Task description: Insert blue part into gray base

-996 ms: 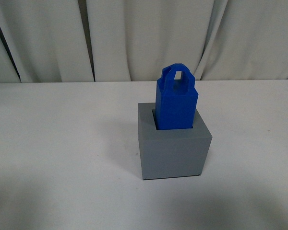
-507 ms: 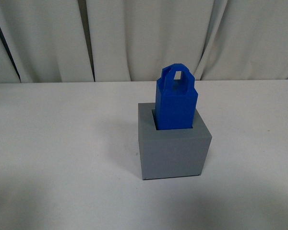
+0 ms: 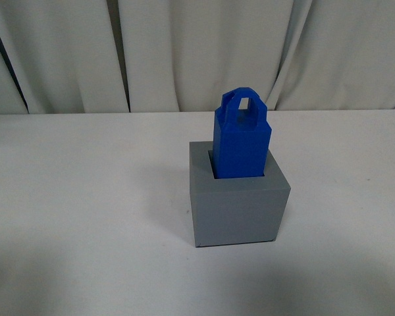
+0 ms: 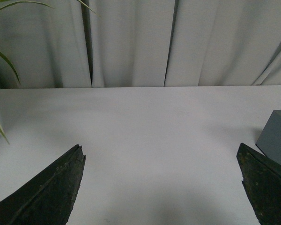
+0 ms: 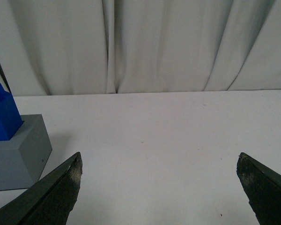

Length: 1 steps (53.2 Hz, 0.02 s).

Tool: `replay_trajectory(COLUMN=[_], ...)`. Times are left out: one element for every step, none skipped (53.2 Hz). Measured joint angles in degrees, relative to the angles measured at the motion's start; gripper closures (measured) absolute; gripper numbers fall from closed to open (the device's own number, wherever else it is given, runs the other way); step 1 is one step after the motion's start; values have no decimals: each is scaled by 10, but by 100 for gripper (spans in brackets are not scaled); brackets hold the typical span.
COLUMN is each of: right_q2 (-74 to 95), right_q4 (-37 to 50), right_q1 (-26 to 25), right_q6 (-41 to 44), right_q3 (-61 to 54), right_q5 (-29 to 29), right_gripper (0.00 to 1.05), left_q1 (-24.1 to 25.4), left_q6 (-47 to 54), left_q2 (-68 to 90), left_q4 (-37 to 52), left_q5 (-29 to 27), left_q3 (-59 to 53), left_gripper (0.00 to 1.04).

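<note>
**Blue part seated in gray base, both grippers wide apart and empty**

Front view: the blue part (image 3: 242, 143) stands upright in the square recess of the gray base (image 3: 239, 205), lower body down in the hole, chamfered top and looped handle sticking out above the rim. A narrow gap shows on the left side of the recess. The base sits flat on the white bench (image 3: 85, 197), roughly centre, slightly right. Neither arm is in this view.

Left wrist view: left gripper (image 4: 161, 187) has its fingers spread wide, nothing between them, only bare bench below. A corner of the gray base (image 4: 277, 138) shows at the frame edge, just beside one finger (image 4: 267, 185) but clear of it. Green plant leaves (image 4: 4, 61) at the opposite edge.

Right wrist view: right gripper (image 5: 159, 187) likewise spread wide, holding nothing. The gray base (image 5: 16, 152) with the blue part (image 5: 3, 115) in it lies to one side, outside the fingers, not touching them.

White curtain (image 3: 197, 52) behind the bench in all views.
</note>
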State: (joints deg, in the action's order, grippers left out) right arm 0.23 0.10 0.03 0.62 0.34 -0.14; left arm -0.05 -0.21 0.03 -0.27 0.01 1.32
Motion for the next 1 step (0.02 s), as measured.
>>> replay_trajectory(right_q2=[0], right_q4=[0], right_q1=[0], right_q6=[0], right_q3=[0], right_q5=[0], right_gripper=[7], left_q1=[0], left_q6=[0], left_q2=[0], left_q4=[0], left_q5=[0], left_q3=[0], left_gripper=[6])
